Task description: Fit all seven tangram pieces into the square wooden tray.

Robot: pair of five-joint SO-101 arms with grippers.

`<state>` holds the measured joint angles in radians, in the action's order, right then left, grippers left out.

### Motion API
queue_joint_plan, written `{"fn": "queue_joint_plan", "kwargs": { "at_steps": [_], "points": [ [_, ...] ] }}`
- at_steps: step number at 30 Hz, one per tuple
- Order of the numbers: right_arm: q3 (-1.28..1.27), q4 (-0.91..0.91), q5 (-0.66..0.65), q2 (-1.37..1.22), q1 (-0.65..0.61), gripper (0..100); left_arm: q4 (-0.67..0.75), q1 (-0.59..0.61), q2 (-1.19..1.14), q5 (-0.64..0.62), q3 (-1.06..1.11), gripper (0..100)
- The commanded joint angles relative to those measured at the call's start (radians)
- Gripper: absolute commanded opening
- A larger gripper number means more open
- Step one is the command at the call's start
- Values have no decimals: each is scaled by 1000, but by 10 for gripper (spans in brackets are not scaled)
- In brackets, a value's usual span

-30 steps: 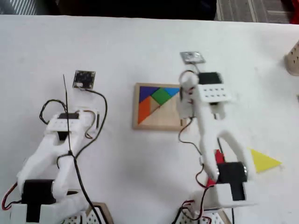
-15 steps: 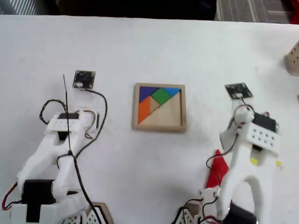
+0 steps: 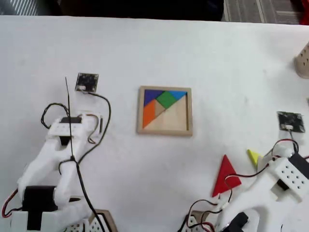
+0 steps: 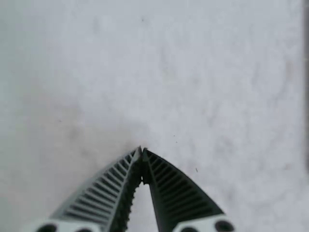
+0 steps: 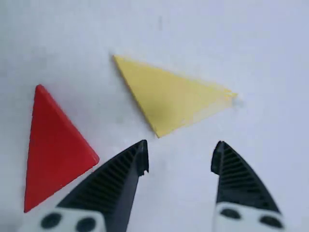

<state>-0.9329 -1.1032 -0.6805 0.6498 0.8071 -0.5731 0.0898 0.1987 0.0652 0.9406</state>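
Two loose pieces lie on the tabletop (image 3: pixel 145 48) near the right arm: a yellow triangle (image 5: pixel 169 99) and a red triangle (image 5: pixel 53 145). Both are well apart from the square wooden tray (image 3: pixel 140 110). The tray sits mid-table with blue, green and orange pieces packed into its far-left part and bare wood showing in the rest.

We judge the relation that matters to be the one between the right tool (image 5: pixel 181 155) and the yellow triangle. That tool hangs with its jaws spread wide and nothing between them, and the yellow piece lies flat just ahead of the tips. Its nearest corner points back toward the gap. Its long edge runs across the tool's line of reach on the far side, so we think the jaws would meet the two shorter edges first. A squeeze on those slanting sides could push the piece forward, so turning the wrist to bear on the long edge looks safer to us.

The red triangle sits off to one side, close by one finger but not touching it. From above it lies between the yellow piece and the tray.

The left tool (image 4: pixel 141 157) is pressed closed on nothing, over bare tabletop on the far side of the tray, so the right arm is plainly the nearer one.
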Motion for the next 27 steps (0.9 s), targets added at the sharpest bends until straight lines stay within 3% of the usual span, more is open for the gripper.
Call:
{"fn": "queue_joint_plan", "kwargs": {
  "at_steps": [1, 8, 14, 22, 27],
  "points": [
    [-14, 47, 239, 30, 31, 214, -15, 5, 44, 2, -25, 24],
    [-95, 104, 463, 30, 22, 214, -15, 5, 44, 2, -25, 24],
    [-78, 131, 766, -4, 21, 216, -15, 5, 44, 2, -25, 24],
    [167, 122, 922, -361, -82, 221, -15, 4, 44, 2, -25, 24],
    [382, 48, 933, -605, -91, 335, -15, 4, 44, 2, -25, 24]
  ]
}}
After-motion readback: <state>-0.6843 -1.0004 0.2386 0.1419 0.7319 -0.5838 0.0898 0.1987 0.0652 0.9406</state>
